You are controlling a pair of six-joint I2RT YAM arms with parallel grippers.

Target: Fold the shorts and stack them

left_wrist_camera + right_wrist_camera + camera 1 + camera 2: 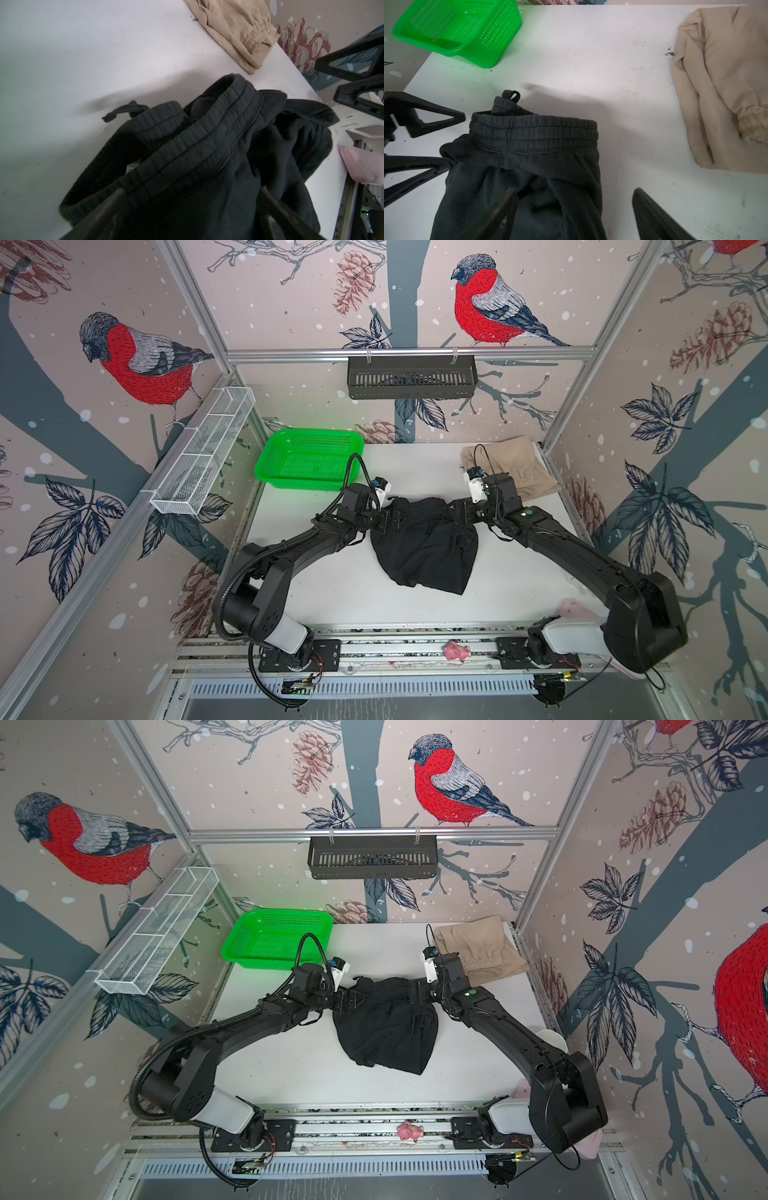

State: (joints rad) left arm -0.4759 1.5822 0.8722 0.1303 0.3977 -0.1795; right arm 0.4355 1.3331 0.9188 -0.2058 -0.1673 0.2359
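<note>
Black shorts (424,547) are lying bunched on the white table (332,593), legs trailing back toward the arm bases on the near side of both sets of fingers, waistband running across between the two grippers. Left gripper (192,190) is hovering at one end of the waistband, fingers (431,119) spread wide and pinching nothing; black cloth is sitting in the gap between them but nothing is clamping it. Right gripper (574,190) is sitting at the other end, fingers (652,216) also spread apart, one over the black fabric, the other over bare table just beside it, holding nothing. Past the right fingers, well apart from the black pair, tan shorts (515,468) are lying in the far corner, looking folded already, elastic waistband showing at one edge. Past the left fingers a green basket (492,35) is standing with nothing visible in it. Reading this as the lay-out step for the black pair, fold not yet made. Next move is calling for both grippers closing on the cloth, smoothing the legs flat, folding it over, then carrying it across onto the tan pair.
</note>
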